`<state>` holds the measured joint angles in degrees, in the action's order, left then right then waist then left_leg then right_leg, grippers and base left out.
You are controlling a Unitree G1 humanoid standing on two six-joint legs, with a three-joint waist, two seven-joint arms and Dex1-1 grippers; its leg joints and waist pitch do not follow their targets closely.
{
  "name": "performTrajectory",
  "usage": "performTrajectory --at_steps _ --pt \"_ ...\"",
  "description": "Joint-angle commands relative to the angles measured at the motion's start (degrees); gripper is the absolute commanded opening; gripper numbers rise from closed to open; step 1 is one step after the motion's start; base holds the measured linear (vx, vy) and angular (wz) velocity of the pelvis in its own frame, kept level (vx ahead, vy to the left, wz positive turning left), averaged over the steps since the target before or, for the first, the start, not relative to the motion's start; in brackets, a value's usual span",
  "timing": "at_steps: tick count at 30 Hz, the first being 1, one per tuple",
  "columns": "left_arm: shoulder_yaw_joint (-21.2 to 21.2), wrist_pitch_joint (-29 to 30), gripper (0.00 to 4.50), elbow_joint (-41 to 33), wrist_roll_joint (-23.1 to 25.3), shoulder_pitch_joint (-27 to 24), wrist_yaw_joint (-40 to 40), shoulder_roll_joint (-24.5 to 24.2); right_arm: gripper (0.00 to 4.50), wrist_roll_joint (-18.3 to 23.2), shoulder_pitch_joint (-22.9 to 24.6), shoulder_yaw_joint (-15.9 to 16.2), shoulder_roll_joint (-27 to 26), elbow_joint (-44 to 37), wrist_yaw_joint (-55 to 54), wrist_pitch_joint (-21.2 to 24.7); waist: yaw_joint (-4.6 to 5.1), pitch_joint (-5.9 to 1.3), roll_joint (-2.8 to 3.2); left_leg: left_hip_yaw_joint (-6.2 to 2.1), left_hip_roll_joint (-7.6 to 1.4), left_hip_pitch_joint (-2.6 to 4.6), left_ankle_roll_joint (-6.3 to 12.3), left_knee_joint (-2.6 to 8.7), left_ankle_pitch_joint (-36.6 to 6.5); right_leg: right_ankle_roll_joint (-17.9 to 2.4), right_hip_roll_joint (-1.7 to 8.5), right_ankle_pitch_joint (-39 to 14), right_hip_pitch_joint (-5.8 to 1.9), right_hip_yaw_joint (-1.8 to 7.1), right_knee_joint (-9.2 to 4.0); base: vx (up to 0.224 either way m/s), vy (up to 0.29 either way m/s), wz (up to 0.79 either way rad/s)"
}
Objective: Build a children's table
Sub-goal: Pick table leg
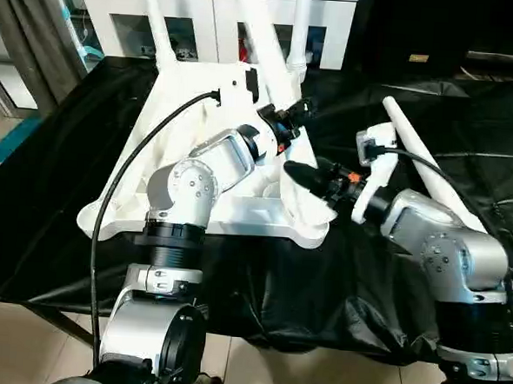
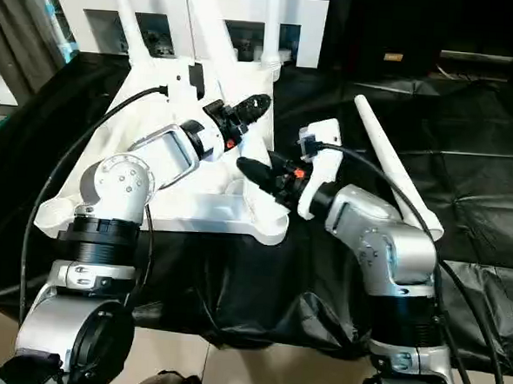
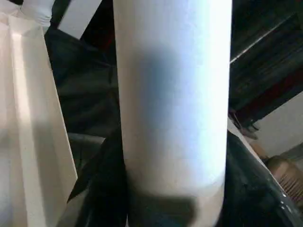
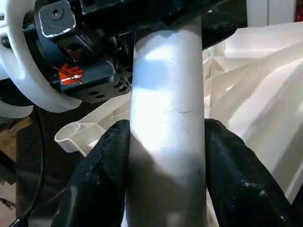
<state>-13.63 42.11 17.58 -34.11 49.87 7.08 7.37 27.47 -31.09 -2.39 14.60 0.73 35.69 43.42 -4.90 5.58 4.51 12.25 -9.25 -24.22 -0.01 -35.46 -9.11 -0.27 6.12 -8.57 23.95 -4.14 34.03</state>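
- The table top lies upside down on a black, crinkled sheet that covers the work surface. The top is white, smooth plastic, rectangular, with raised ribs running across its underside.
- Two legs stand up from the top's far side: one at the far left, one at the far right. A third leans in the middle. Each is a white, round, smooth tube.
- A fourth leg lies loose on the sheet to my right, beside my right forearm. It is a long white tube that narrows to a rounded tip at its far end.
- My left gripper reaches over the underside of the top to the leaning middle leg. In the left wrist view the tube fills the space between my black fingers, which stand partly open on both of its sides. I am not clamped on this leg.
- My right gripper holds the same leg lower down, near the top's near right corner. In the right wrist view my two black, rubbery, rounded fingers press on opposite sides of the tube.
- My left gripper sits just above the right one on the tube.
- A white cabinet with glass doors stands behind the table.
- The floor at the left is pale tile.
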Motion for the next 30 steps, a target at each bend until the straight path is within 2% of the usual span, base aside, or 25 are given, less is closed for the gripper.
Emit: performTrajectory --at_steps 1,6,7,8,10,12,13,16,18,19,20,23,24,25,27,28,30 --pt "0.7 0.2 1.97 -1.5 -0.3 -0.6 -0.1 1.8 1.88 -0.4 -0.9 0.3 0.0 -0.6 -0.6 -0.5 0.28 -5.46 -0.53 -2.63 -3.21 2.24 2.02 4.56 -14.5 -8.8 2.48 -17.0 -2.63 1.73 -4.50 0.000 0.000 0.00" --pt "1.0 -0.5 1.95 -0.8 -0.7 -0.1 2.2 0.6 1.88 -1.2 -0.7 0.9 0.4 -1.3 -0.7 -1.9 0.31 -5.45 -0.40 -2.68 -3.22 2.27 1.74 4.66 -14.9 -8.5 2.50 -17.3 -2.62 1.73 -4.58 0.000 0.000 0.00" --pt "1.4 -0.6 1.94 -0.6 -0.7 0.0 3.4 0.0 2.44 -0.2 -0.6 0.3 0.3 -1.4 0.0 -1.4 0.32 -5.41 -0.42 -2.65 -3.22 2.27 1.70 4.68 -15.1 -8.6 2.44 -17.3 -2.58 1.73 -4.59 0.000 0.000 0.00" --pt "2.7 -0.7 1.93 -0.4 -0.7 0.3 7.1 -1.5 2.58 1.6 -0.2 -0.3 0.9 -2.0 1.7 0.0 0.31 -5.41 -0.44 -2.67 -3.19 2.29 1.73 4.71 -15.3 -8.6 2.49 -17.3 -2.62 1.76 -4.60 0.000 0.000 0.00" --pt "4.1 0.1 1.93 -0.8 -1.1 0.5 11.3 -3.2 2.64 3.0 0.4 -0.3 2.2 -3.0 3.6 1.1 0.14 -5.52 -0.41 -2.66 -3.21 2.48 2.02 4.70 -15.1 -8.7 2.50 -17.2 -2.61 1.81 -4.56 0.000 0.000 0.00" --pt "5.8 1.7 1.93 -1.4 -1.6 0.7 15.7 -5.4 2.78 3.6 1.2 0.2 3.9 -4.0 5.8 1.9 0.02 -5.56 -0.33 -2.63 -3.27 2.44 1.94 4.73 -14.8 -9.1 2.47 -16.3 -2.66 1.86 -4.30 0.000 0.000 0.00" --pt "6.6 2.1 1.93 -1.5 -1.4 1.0 17.4 -6.5 3.01 3.9 1.5 0.4 4.8 -4.4 6.8 2.3 0.01 -5.55 -0.29 -2.60 -3.36 2.45 1.79 4.79 -14.6 -9.4 2.49 -15.4 -2.64 1.93 -4.15 0.000 0.000 0.00" --pt "8.4 3.8 1.93 -1.8 -2.2 1.7 22.8 -9.1 3.11 5.2 2.2 0.6 7.3 -5.3 9.8 3.7 0.09 -5.56 -0.41 -2.53 -3.22 2.30 2.01 4.62 -14.2 -10.1 2.63 -15.3 -2.83 1.94 -4.17 0.000 0.000 0.00" --pt "9.6 5.7 1.93 -2.4 -3.9 1.9 28.4 -10.8 3.11 6.9 2.5 0.8 8.9 -6.1 12.4 5.1 -0.01 -5.63 -0.42 -2.50 -3.18 2.34 2.13 4.53 -13.9 -10.5 2.75 -15.8 -2.96 1.97 -4.04 0.000 0.000 0.00" --pt "9.8 5.9 1.93 -2.5 -4.0 1.9 29.0 -11.0 3.11 7.0 2.6 0.9 9.1 -6.1 12.6 5.2 0.05 -5.62 -0.65 -2.47 -3.22 2.29 2.29 4.56 -13.7 -10.6 2.70 -15.9 -2.99 2.00 -4.10 0.000 0.000 0.00" --pt "11.0 6.8 1.93 -3.3 -5.1 1.9 33.3 -12.3 3.11 8.0 2.7 1.2 10.2 -6.6 14.2 6.0 -0.02 -5.68 -0.43 -2.50 -3.31 2.36 2.59 4.48 -13.2 -10.9 2.75 -15.9 -2.96 2.00 -3.90 0.000 0.000 0.00" --pt "11.1 7.9 1.92 -4.0 -7.4 2.1 37.0 -12.8 3.11 8.4 3.0 2.0 11.3 -7.1 15.9 6.4 0.00 -5.70 -0.67 -2.36 -3.28 2.39 2.66 4.34 -13.1 -11.4 2.83 -16.2 -2.94 2.01 -3.99 0.000 0.000 0.00" --pt "11.0 8.2 1.92 -4.1 -8.2 2.3 38.2 -12.9 3.11 8.5 3.2 2.3 11.8 -7.4 16.6 6.5 -0.04 -5.70 -0.55 -2.36 -3.31 2.38 2.65 4.36 -12.9 -11.5 2.80 -16.6 -2.92 2.03 -3.94 0.000 0.000 0.00" --pt "10.7 8.7 1.91 -4.5 -9.4 2.4 39.3 -12.8 3.11 8.7 3.3 2.6 12.0 -7.5 17.0 6.5 0.01 -5.70 -0.77 -2.31 -3.31 2.36 2.64 4.36 -13.0 -11.4 2.75 -16.9 -2.91 2.03 -3.98 0.000 0.000 0.00" --pt "10.0 9.1 1.91 -4.7 -10.4 2.6 39.8 -12.4 2.84 8.7 3.4 2.9 12.0 -7.6 17.2 6.6 -0.07 -5.76 -0.61 -2.37 -3.38 2.39 2.57 4.32 -12.7 -11.6 2.79 -16.9 -2.89 2.04 -3.86 0.000 0.000 0.00" --pt "9.4 9.2 1.91 -4.6 -10.9 2.7 39.8 -12.1 2.84 8.7 3.5 3.4 12.0 -7.6 17.4 6.8 -0.04 -5.93 -0.85 -2.32 -3.36 2.40 2.58 4.20 -12.3 -11.7 2.81 -16.4 -2.97 2.03 -3.81 0.000 0.000 0.00" --pt "9.4 9.1 1.91 -4.5 -10.8 2.7 39.8 -12.1 2.67 8.9 3.7 3.8 12.0 -7.7 17.6 6.9 -0.16 -6.02 -0.81 -2.30 -3.28 2.32 3.04 4.05 -11.1 -11.8 2.83 -15.9 -3.01 2.05 -3.76 0.000 0.000 0.00"
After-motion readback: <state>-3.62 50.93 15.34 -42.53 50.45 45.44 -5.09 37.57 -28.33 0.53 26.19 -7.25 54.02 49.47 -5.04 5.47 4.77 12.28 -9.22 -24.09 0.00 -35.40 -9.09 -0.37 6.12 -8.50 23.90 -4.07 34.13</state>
